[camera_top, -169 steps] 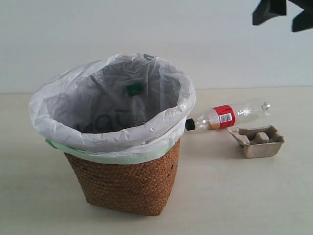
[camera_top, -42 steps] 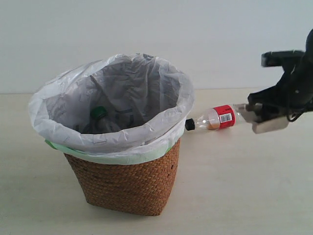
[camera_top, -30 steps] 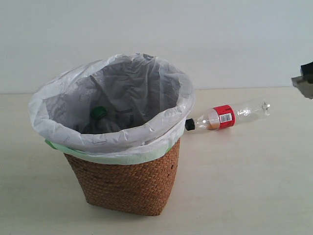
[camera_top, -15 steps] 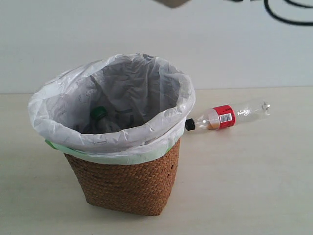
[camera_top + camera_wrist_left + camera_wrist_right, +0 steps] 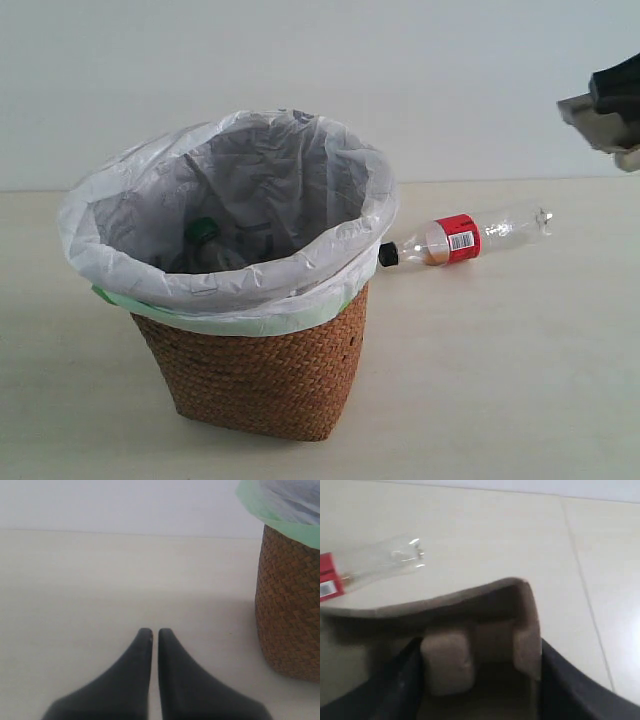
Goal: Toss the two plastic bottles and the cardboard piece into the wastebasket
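The wicker wastebasket (image 5: 262, 370) with its white bag liner stands left of centre, and its side shows in the left wrist view (image 5: 289, 605). Inside it lies the green-capped bottle (image 5: 203, 232). The red-label bottle (image 5: 465, 238) lies on the table just right of the basket, black cap toward it, and its clear end shows below the right arm (image 5: 380, 562). My right gripper (image 5: 480, 675) is shut on the cardboard piece (image 5: 485, 630), held high at the right edge (image 5: 605, 118). My left gripper (image 5: 151, 633) is shut and empty, low over the table beside the basket.
The beige tabletop (image 5: 500, 380) stretches around the basket. A pale wall (image 5: 300, 60) runs behind it. A seam in the table surface (image 5: 582, 585) shows in the right wrist view.
The cardboard piece has left the table in my right gripper. Half a second ago it showed at the top middle of the exterior view; now it is at the upper right edge.
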Controlling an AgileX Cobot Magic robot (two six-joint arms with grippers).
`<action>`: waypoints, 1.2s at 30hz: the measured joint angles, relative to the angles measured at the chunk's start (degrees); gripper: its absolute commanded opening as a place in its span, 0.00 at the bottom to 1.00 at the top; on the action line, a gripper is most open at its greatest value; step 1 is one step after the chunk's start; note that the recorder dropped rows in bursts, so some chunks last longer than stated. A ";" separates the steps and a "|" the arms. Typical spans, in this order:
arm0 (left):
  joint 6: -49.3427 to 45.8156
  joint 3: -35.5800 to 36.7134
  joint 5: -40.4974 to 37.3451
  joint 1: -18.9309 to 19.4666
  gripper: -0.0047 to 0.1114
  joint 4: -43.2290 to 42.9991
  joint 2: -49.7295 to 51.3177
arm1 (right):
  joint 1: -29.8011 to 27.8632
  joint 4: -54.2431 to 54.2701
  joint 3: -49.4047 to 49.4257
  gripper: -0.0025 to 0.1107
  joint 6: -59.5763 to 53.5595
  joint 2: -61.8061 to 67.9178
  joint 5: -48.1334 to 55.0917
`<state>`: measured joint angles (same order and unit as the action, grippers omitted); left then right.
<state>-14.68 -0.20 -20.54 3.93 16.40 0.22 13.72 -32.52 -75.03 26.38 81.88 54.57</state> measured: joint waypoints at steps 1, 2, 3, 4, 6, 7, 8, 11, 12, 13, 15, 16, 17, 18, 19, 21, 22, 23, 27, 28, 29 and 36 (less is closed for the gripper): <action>0.00 0.00 0.00 0.00 0.07 0.00 0.00 | 0.00 -1.59 0.00 0.02 1.04 0.00 0.40; 0.00 0.00 0.00 0.00 0.07 0.00 0.00 | 0.00 -2.77 0.00 0.02 1.87 0.00 0.65; 0.00 0.00 0.00 0.00 0.07 0.00 0.00 | 0.00 -3.02 0.00 0.02 2.26 0.00 0.65; 0.00 0.00 0.00 0.00 0.07 0.00 0.00 | 0.00 -2.70 0.27 0.02 2.38 0.00 0.51; 0.00 0.00 0.00 0.00 0.07 0.00 0.00 | 0.00 1.76 0.32 0.02 0.43 0.00 -1.56; 0.00 0.00 0.00 0.00 0.07 0.00 0.00 | 0.00 5.30 0.32 0.02 -1.55 0.13 -3.80; 0.00 0.00 0.00 0.00 0.07 0.00 0.00 | 0.23 11.24 0.32 0.02 -5.04 0.12 -6.42; 0.00 0.00 0.00 0.00 0.07 0.00 0.00 | 2.34 38.16 -1.03 0.07 -22.32 0.36 -11.40; 0.00 0.00 0.00 0.00 0.07 0.00 0.00 | 3.34 49.50 -2.11 0.13 -29.55 0.34 -11.66; 0.00 0.00 0.00 0.00 0.07 0.00 0.00 | 4.31 60.92 -3.38 0.23 -36.65 0.34 -11.29; 0.00 0.00 0.00 0.00 0.07 0.00 0.00 | 5.75 76.86 -5.85 0.53 -46.21 0.38 -10.14; 0.00 0.00 0.00 0.00 0.07 0.00 0.00 | 6.54 84.75 -7.70 0.66 -50.70 0.38 -9.76; 0.00 0.00 0.00 0.00 0.07 0.00 0.00 | 6.91 88.00 -8.98 0.74 -52.14 0.38 -9.76; 0.00 0.00 0.00 0.00 0.07 0.00 0.00 | 7.01 90.08 -10.39 0.78 -52.68 0.25 -10.07; 0.00 0.00 0.00 0.00 0.07 0.00 0.00 | 7.01 90.40 -11.43 0.77 -52.03 0.14 -10.65; 0.00 0.00 0.00 0.00 0.07 0.00 0.00 | 7.01 82.23 -12.38 0.69 -44.51 -0.09 -12.73; 0.00 0.00 0.00 0.00 0.07 0.00 0.00 | 7.01 78.69 -12.38 0.64 -42.30 -0.09 -12.72; 0.00 0.00 0.00 0.00 0.07 0.00 0.00 | 7.01 72.33 -12.38 0.64 -38.22 0.74 -12.08; 0.00 0.00 0.00 0.00 0.07 0.00 0.00 | 6.90 71.13 -12.28 0.64 -37.69 3.81 -10.05; 0.00 0.00 0.00 0.00 0.07 0.00 0.00 | 6.90 70.95 -12.28 0.64 -37.69 3.92 -10.27; 0.00 0.00 0.00 0.00 0.07 0.00 0.00 | 6.90 69.20 -12.28 0.64 -37.06 3.92 -10.87; 0.00 0.00 0.00 0.00 0.07 0.00 0.00 | 6.90 29.63 -12.28 0.64 -13.58 7.20 -6.00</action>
<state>-14.68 -0.20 -20.54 3.93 16.40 0.22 20.63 -2.89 -87.31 12.79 89.08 48.57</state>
